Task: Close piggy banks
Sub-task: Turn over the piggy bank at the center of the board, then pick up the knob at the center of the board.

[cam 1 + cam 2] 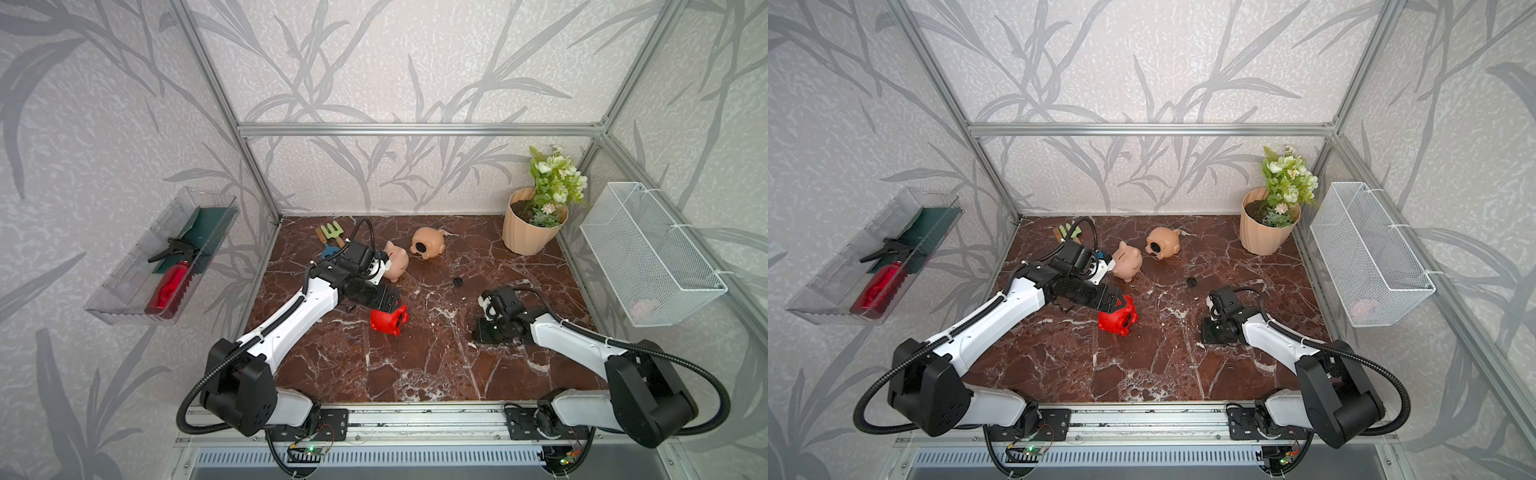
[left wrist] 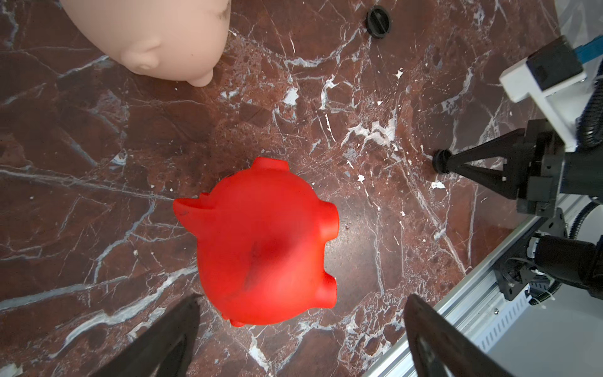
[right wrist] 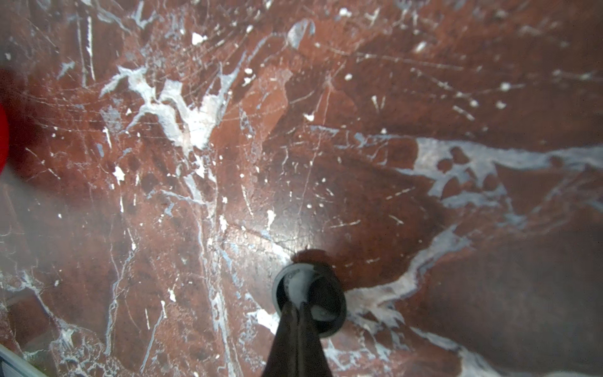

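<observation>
On the marble table (image 1: pixel 415 365), the red piggy bank (image 2: pixel 264 241) lies on its side near centre, just ahead of the left gripper (image 2: pixel 301 303). Its jaws are spread wide w/ nothing in them, and the pig's long axis runs approx crosswise to their closing line. Feet and round belly hole seem to point twd the right gripper (image 3: pixel 298 308), which sits low nearby, not touching the pig, pinched tight on a small black plug (image 3: pixel 329 293). So left arm is nearer for the hold.

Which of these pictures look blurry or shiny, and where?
Right wrist view: glare on the black plug, edges hazy. Left wrist view: red piggy bank and table crisp. Both top views: evenly lit, sharp.
</observation>
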